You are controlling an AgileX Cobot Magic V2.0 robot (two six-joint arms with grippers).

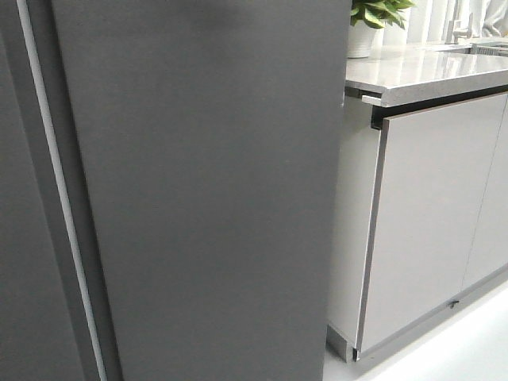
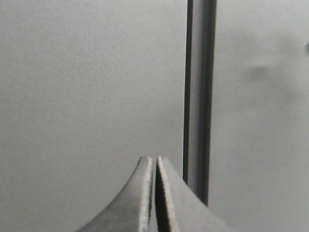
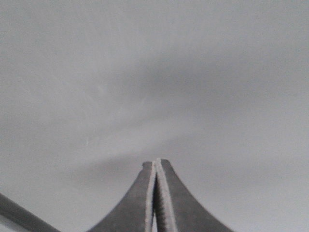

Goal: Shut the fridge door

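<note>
the fridge door (image 1: 206, 190) is being shown shut, filling the front view beside a pale vertical strip (image 1: 59, 190). the left gripper (image 2: 154, 162) and right gripper (image 3: 155, 164) are being held pressed together, empty. a potted plant (image 1: 373, 20) is being carried by the countertop (image 1: 429, 75).

Fridge door (image 1: 206, 190) cut off top, bottom. Plant (image 1: 377, 16) cropped at top edge. Arms unseen in front view. Surface beyond right fingers (image 3: 164, 193) blurred.

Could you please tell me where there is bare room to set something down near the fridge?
The countertop is bare between the potted plant and its front edge. The white floor below the cabinet doors is also bare. The fridge door fills everything to the left.
</note>
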